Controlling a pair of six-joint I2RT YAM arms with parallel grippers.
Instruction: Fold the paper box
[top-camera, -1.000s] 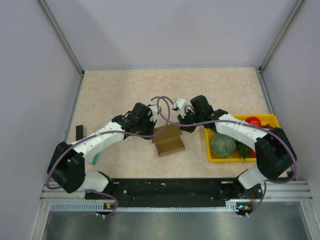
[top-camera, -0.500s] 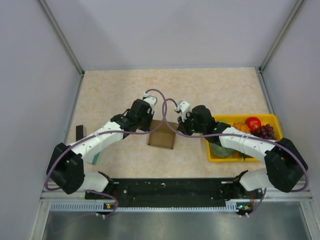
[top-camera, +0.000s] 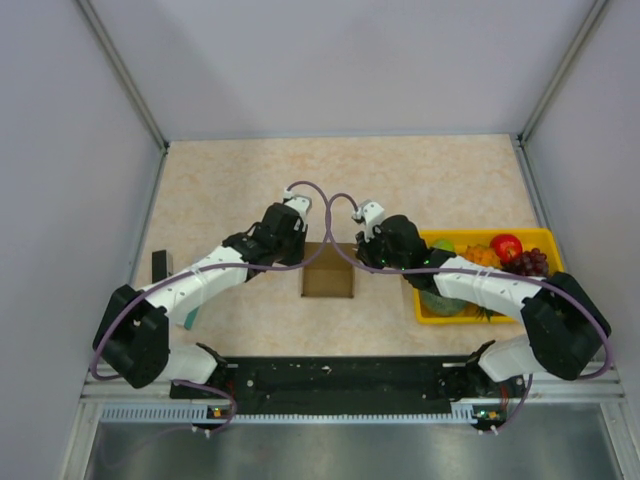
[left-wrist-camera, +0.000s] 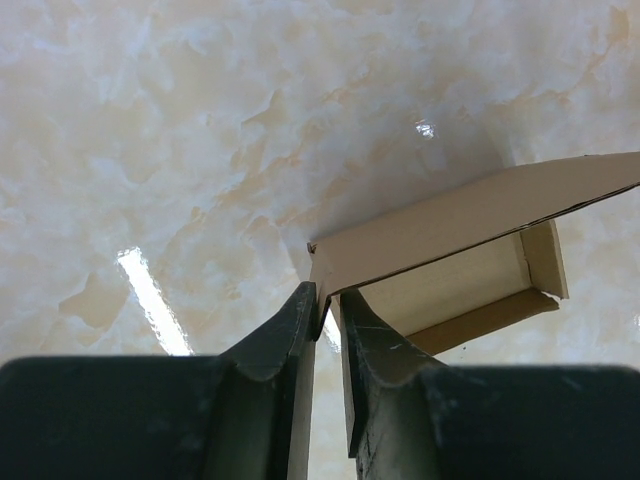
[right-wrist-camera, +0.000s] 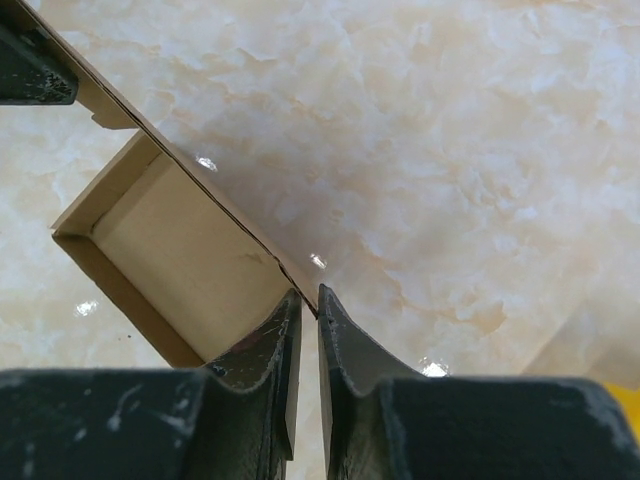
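The paper box (top-camera: 328, 272) is a small brown cardboard carton lying on the table between my two arms, its hollow side showing. In the left wrist view the box (left-wrist-camera: 450, 225) has its near corner between my left gripper (left-wrist-camera: 328, 300) fingers. One finger touches the wall and a slit shows beside the other. From above, the left gripper (top-camera: 304, 249) is at the box's left rear corner. My right gripper (right-wrist-camera: 305, 295) is nearly shut, with the edge of the box wall (right-wrist-camera: 170, 240) caught at its tips. Seen from above, the right gripper (top-camera: 356, 256) stands at the right rear corner.
A yellow tray (top-camera: 541, 234) sits at the right with a tomato (top-camera: 507, 245), grapes (top-camera: 531, 262) and a green melon (top-camera: 443, 297). A small black block (top-camera: 160, 265) and a teal-and-white packet (top-camera: 190, 315) lie at the left, near the left arm.
The box went from tilted with a flap spread out to a squared shape lying straight between the grippers. Both wrists turned a little, and the left fingers have parted slightly.
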